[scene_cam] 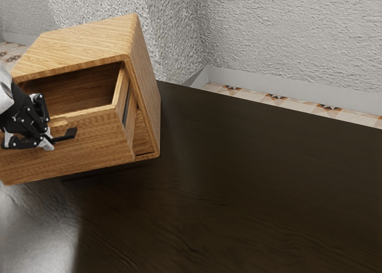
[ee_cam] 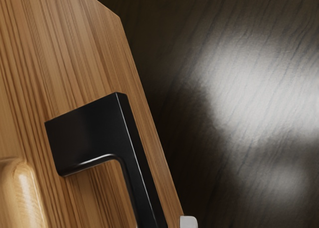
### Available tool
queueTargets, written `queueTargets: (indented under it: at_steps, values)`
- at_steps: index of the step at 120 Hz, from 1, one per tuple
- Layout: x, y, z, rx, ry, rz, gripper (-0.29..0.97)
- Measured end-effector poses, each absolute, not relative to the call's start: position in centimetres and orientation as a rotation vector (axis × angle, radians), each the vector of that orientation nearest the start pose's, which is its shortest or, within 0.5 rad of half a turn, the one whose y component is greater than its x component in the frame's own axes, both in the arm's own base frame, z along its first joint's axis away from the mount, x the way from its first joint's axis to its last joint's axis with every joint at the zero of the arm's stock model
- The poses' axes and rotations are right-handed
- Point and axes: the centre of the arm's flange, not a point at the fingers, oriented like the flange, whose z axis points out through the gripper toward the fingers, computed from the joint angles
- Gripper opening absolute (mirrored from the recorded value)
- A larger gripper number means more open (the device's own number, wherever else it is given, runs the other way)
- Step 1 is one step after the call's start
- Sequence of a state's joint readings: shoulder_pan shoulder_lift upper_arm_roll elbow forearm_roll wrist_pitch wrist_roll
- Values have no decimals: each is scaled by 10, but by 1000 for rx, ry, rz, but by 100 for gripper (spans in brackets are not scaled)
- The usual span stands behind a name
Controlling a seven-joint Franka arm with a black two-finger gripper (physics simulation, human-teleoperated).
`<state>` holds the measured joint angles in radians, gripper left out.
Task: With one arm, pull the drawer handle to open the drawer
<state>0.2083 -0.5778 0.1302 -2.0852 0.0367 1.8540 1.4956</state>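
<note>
A wooden cabinet (scene_cam: 83, 46) stands on the dark table at the exterior view's left. Its drawer (scene_cam: 83, 149) is pulled well out toward the lower left, and its hollow inside (scene_cam: 77, 91) shows. A black bar handle (scene_cam: 64, 134) sits on the drawer front. My black gripper (scene_cam: 34, 135) is at that handle, with its fingers not closed around the bar. In the wrist view the handle (ee_cam: 99, 133) stands close against the wood-grain drawer front (ee_cam: 55, 53), and a pale fingertip (ee_cam: 188, 222) shows beside the bar.
The dark wooden table (scene_cam: 250, 189) stretches to the exterior view's right of the cabinet. A rough grey wall (scene_cam: 268, 28) rises behind it, and a strip of patterned floor tile (scene_cam: 280, 100) runs along the wall's foot.
</note>
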Motion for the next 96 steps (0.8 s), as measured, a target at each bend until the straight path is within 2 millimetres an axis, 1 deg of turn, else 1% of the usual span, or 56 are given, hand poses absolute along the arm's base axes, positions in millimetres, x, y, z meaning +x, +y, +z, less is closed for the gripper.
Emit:
queueTargets:
  at_steps: [12, 24, 42, 46, 53, 58, 61, 64, 66, 70, 74, 78, 85, 90, 96]
  values:
    - [364, 145, 675, -2399, 1585, -337, -10]
    - [363, 144, 673, -2412, 1586, -325, 3]
    - [360, 144, 674, -2431, 1585, -311, 16]
    - [359, 144, 679, -2430, 1582, -314, 15]
    - [354, 144, 703, -2417, 1566, -332, 18]
    - [348, 143, 730, -2400, 1551, -352, 20]
    - [347, 142, 752, -2387, 1541, -365, 21]
    - [354, 137, 777, -2373, 1541, -368, 23]
    - [364, 132, 792, -2366, 1551, -363, 24]
    - [390, 117, 822, -2339, 1584, -361, 30]
    - [419, 102, 838, -2332, 1609, -349, 36]
    - [438, 93, 841, -2364, 1604, -329, 41]
    - [454, 85, 834, -2490, 1525, -297, 47]
    - [459, 85, 825, -2606, 1464, -295, 51]
    - [458, 94, 820, -2742, 1358, -301, 55]
